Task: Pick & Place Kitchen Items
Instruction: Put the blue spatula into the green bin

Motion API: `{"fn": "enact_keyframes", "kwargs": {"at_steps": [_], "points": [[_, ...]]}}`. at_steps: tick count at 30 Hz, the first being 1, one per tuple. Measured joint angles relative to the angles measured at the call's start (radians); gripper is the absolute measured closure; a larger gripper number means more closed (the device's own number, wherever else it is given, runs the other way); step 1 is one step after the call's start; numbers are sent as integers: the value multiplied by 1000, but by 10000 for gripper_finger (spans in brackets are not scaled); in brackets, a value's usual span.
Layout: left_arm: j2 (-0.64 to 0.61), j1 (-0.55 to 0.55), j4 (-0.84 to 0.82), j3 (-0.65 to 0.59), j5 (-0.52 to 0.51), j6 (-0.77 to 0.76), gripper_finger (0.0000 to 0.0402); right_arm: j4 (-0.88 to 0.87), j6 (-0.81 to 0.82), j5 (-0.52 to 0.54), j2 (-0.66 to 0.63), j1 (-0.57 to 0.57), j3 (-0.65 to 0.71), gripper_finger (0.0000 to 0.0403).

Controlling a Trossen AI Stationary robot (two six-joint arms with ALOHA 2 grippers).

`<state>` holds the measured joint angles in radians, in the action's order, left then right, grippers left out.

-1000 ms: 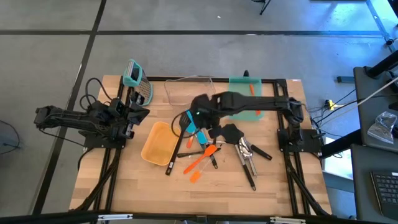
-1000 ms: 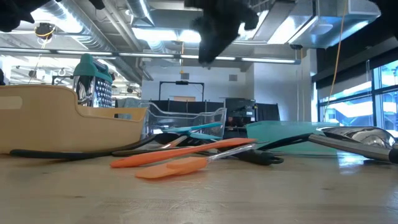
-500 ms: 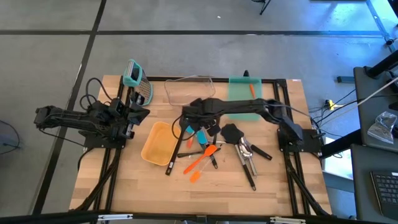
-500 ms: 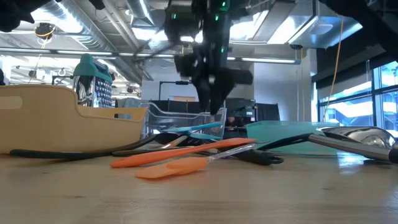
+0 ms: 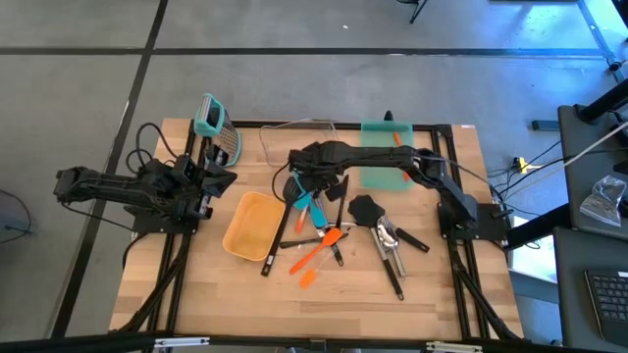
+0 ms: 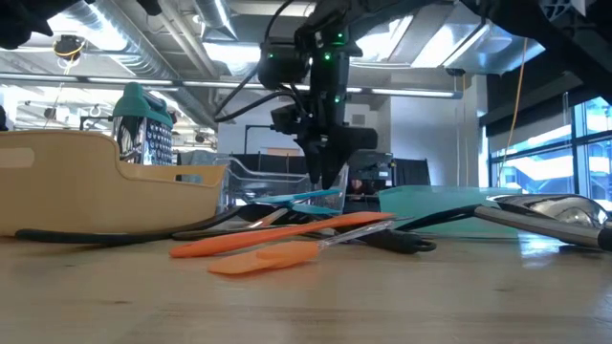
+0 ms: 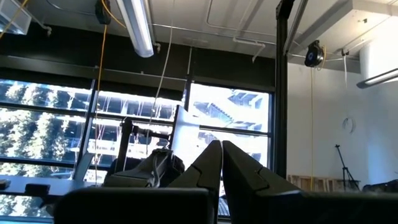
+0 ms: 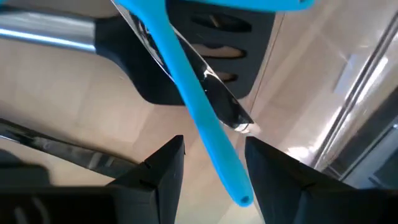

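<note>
The kitchen items lie in a loose pile mid-table: orange spatulas [image 5: 319, 250], black slotted turners [image 5: 365, 208], a silver scoop [image 5: 389, 240] and a teal spatula [image 5: 303, 206]. My right gripper [image 5: 300, 186] hangs open just over the pile's far left part, pointing steeply down [image 6: 325, 177]. In the right wrist view its fingers [image 8: 165, 168] stand on either side of the teal spatula's handle end [image 8: 233, 186] without touching it. The spatula lies across a black turner's head [image 8: 205, 56]. My left gripper [image 5: 224, 178] waits shut at the table's left, tilted upward [image 7: 221, 165].
A tan bowl [image 5: 250, 224] sits left of the pile, with a long black handle [image 5: 275, 245] along its right side. A clear bin [image 5: 294, 142] and a teal tray [image 5: 385, 157] stand at the far edge, a teal-topped grater [image 5: 216, 127] at the far left.
My right gripper has come down from high above the pile toward the teal spatula, shifting a little toward the table's left and far edges and tipping steeper. The utensils have stayed where they lay.
</note>
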<state>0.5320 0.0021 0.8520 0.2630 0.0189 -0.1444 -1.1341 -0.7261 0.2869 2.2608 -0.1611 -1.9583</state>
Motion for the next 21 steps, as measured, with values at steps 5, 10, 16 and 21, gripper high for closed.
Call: {"fn": "enact_keyframes", "kwargs": {"at_steps": [5,10,16,21], "points": [[0,0,-5,0,0,0,394,-2,4,-2,0,-18,0,231],[0,0,-9,0,0,0,394,1,8,-2,0,-19,0,231],[0,0,-15,0,0,0,394,22,11,-54,0,-16,0,231],[0,0,-15,0,0,0,394,27,11,-54,0,-7,0,231]]}}
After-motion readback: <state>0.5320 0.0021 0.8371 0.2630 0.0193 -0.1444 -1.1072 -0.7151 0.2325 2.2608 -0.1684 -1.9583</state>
